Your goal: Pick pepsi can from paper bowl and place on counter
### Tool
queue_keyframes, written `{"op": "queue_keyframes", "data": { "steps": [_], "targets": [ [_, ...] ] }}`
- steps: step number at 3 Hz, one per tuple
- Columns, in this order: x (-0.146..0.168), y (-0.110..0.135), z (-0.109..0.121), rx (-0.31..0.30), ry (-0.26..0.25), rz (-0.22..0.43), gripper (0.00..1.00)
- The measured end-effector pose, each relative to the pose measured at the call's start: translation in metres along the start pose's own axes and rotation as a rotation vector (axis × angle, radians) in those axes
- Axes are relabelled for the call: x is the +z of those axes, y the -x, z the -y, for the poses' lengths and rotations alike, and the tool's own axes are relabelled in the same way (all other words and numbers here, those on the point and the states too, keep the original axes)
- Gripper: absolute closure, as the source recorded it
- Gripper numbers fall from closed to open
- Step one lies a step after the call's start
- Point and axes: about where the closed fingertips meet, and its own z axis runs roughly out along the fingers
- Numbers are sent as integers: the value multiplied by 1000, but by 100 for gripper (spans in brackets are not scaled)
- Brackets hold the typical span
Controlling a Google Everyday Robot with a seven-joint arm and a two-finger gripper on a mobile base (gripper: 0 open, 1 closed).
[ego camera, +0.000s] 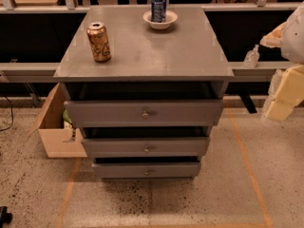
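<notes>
Blue pepsi can (158,7) upright in small white paper bowl (169,20), top centre, on grey counter (156,51). Cream end effector (285,96) at right frame edge, well apart; open or closed, cannot tell.

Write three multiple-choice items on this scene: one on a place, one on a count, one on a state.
1. Where is the pepsi can?
A) in the bowl
B) on the cardboard box
C) on the floor

2. How many drawers sit under the counter?
A) two
B) three
C) four

3. How does the gold can stand?
A) on its side
B) upright
C) upside down

Answers:
1 A: the can stands inside the white bowl near the counter's back edge.
2 B: three knobbed fronts are stacked.
3 B: its opened top faces up.

The claw is at the right edge of the view, off the counter and away from both cans.
</notes>
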Motion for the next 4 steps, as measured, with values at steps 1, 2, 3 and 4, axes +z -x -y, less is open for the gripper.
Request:
{"op": "queue_keyframes", "data": {
  "steps": [1, 2, 3, 4],
  "targets": [
    [0, 0, 0, 1, 0, 1, 0],
    [9, 3, 23, 68, -35, 107, 0],
    [29, 6, 87, 212, -96, 352, 0],
    [45, 27, 154, 344, -157, 603, 0]
  ]
}}
